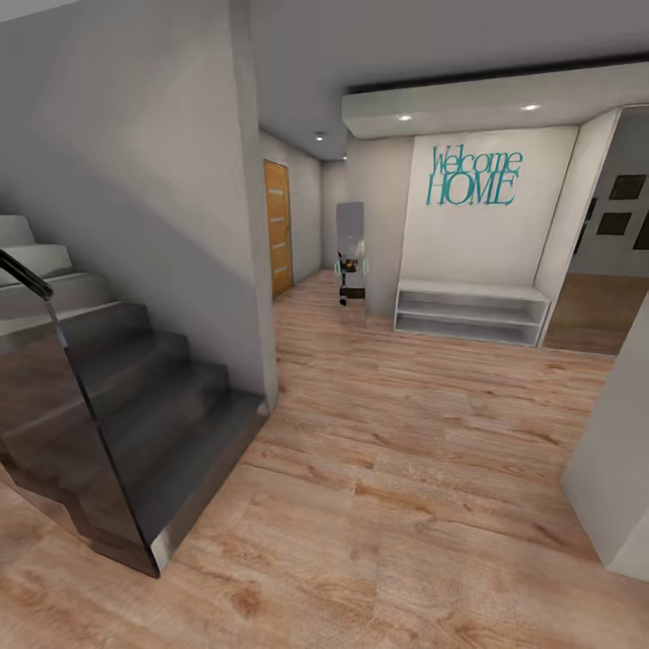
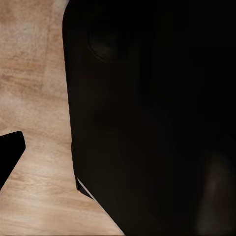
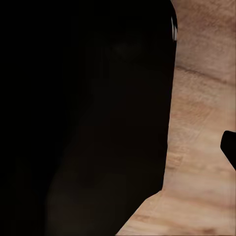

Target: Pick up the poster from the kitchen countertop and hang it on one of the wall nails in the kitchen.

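Observation:
The poster and the kitchen countertop are out of view; the head view looks into an entrance hall. In the left wrist view a black fingertip pokes in over the wooden floor, beside a large dark part of the robot's body. The right wrist view likewise has one black fingertip at the edge, next to a dark body part above the floor. Only one finger of each gripper shows, so I cannot tell whether either is open or shut.
A dark staircase with a glass rail stands at the left. Ahead are a wooden door, a tall mirror, a white bench shelf under "Welcome HOME" lettering. Plain dark wall pictures hang through the right opening. A white wall corner is near right.

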